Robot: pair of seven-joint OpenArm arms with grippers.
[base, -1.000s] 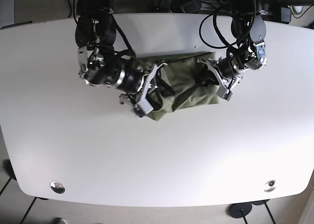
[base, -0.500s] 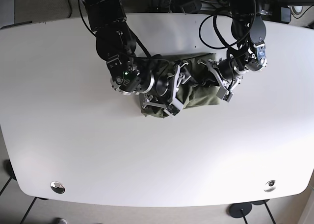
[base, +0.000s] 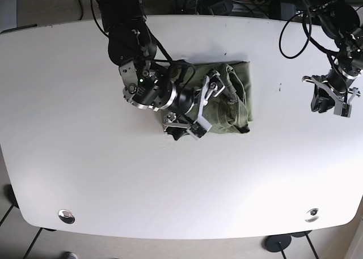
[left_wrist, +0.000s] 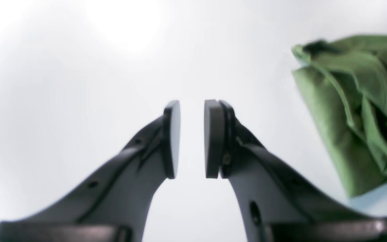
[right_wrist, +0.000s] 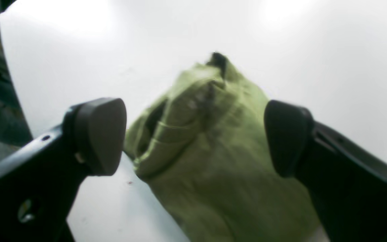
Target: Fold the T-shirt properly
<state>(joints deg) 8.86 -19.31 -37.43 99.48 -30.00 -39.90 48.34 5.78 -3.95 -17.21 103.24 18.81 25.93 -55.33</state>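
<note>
Now the green T-shirt (base: 232,100) lies bunched in a rough folded heap on the white table (base: 170,185), toward the table's far edge and near its middle. My right gripper (base: 205,107) hovers over the shirt's near-left part, its jaws spread wide; in the right wrist view the right gripper (right_wrist: 195,134) straddles the T-shirt (right_wrist: 213,151), with one dark pad (right_wrist: 102,132) on each side and cloth showing between them, though I cannot tell whether either pad touches the fabric. My left gripper (base: 332,100) hangs well apart from the shirt, off to its right in the base view, above bare table. In the left wrist view the left gripper (left_wrist: 191,137) has its jaws nearly together, a narrow gap between the flat pads (left_wrist: 213,137) and nothing in it; the T-shirt (left_wrist: 358,111) lies off to one side, creased and layered.
</note>
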